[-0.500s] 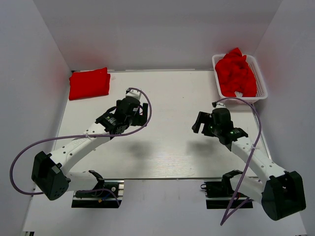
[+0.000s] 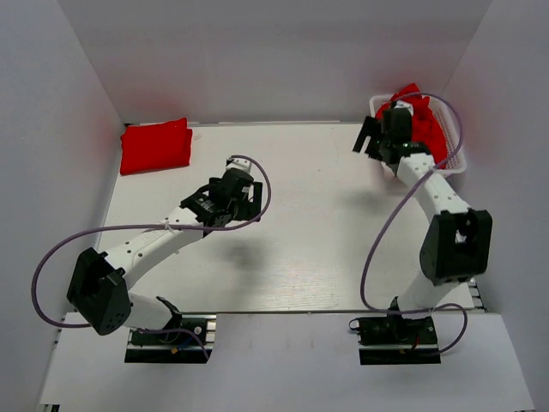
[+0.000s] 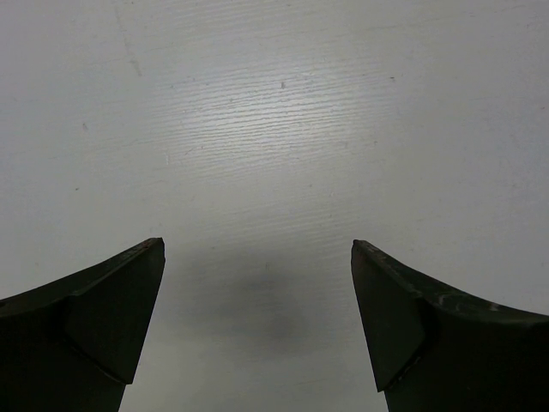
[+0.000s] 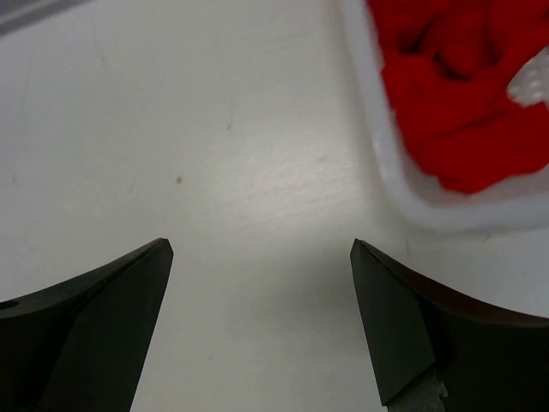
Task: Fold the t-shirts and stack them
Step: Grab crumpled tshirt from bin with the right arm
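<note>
At ten o'clock on the table (image 2: 300,257), a folded shirt (image 2: 155,148) lies, long axis nine-to-three; left gripper (image 3: 257,249) spread, empty, mid-table; right gripper (image 4: 262,245) spread beside basket (image 4: 480,213) at two o'clock, crumpled shirts (image 2: 420,129) inside

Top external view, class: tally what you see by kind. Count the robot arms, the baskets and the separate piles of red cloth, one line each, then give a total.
Robot arms: 2, left arm and right arm
Baskets: 1, white basket
Red cloth piles: 2, folded t-shirt pile at far left, t-shirt heap in the basket
Total: 5
</note>
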You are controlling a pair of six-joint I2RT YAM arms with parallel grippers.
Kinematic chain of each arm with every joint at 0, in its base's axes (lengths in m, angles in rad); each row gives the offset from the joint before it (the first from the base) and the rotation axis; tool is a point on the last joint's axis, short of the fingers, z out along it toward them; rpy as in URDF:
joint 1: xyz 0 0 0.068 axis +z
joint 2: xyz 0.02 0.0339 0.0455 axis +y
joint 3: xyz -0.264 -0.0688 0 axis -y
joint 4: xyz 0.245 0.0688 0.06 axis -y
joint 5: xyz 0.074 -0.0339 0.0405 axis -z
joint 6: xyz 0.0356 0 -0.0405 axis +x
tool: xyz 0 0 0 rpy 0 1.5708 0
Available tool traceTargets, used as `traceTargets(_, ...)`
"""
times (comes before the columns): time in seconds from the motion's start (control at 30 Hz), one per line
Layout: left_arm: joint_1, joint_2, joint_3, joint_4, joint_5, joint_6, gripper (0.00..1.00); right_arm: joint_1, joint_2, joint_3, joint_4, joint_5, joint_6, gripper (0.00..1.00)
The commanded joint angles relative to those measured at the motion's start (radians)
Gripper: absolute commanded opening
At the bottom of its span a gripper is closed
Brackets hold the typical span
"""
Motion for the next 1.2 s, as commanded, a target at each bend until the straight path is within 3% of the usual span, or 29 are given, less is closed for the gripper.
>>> traceTargets(0.0, 0.004, 0.004, 0.058, 0.017, 0.006, -0.001, 1.00, -0.115, 0.151, 0.190, -0.095, -0.019, -0.048, 0.90)
traceTargets(0.33, 0.013, 0.099, 0.129, -0.005, -0.018, 0.030, 1.00, -0.267, 0.597, 0.843, -0.111, -0.071, -0.136, 0.90)
traceTargets(0.67, 0.013, 0.168, 0.166, 0.005, -0.018, 0.050, 1.00, -0.307, 0.752, 0.863, 0.188, -0.301, -0.069, 0.88)
traceTargets(0.73, 0.013, 0.192, 0.175, 0.005, -0.018, 0.050, 1.00, -0.310, 0.775, 0.867, 0.218, -0.338, -0.065, 0.81)
traceTargets(0.77, 0.013, 0.202, 0.186, -0.006, -0.018, 0.050, 1.00, -0.312, 0.785, 0.868, 0.229, -0.341, -0.056, 0.68)
traceTargets(0.8, 0.013, 0.202, 0.199, -0.017, -0.027, 0.061, 1.00, -0.310, 0.802, 0.877, 0.234, -0.346, -0.053, 0.45)
traceTargets(0.87, 0.013, 0.231, 0.213, -0.029, -0.037, 0.061, 1.00, -0.312, 0.806, 0.876, 0.237, -0.329, -0.042, 0.23)
traceTargets(0.9, 0.013, 0.231, 0.224, -0.038, -0.037, 0.061, 1.00, -0.315, 0.800, 0.876, 0.234, -0.318, -0.044, 0.00)
traceTargets(1.17, 0.013, 0.213, 0.215, -0.019, -0.027, 0.061, 1.00, -0.332, 0.679, 0.836, 0.242, -0.281, -0.094, 0.00)
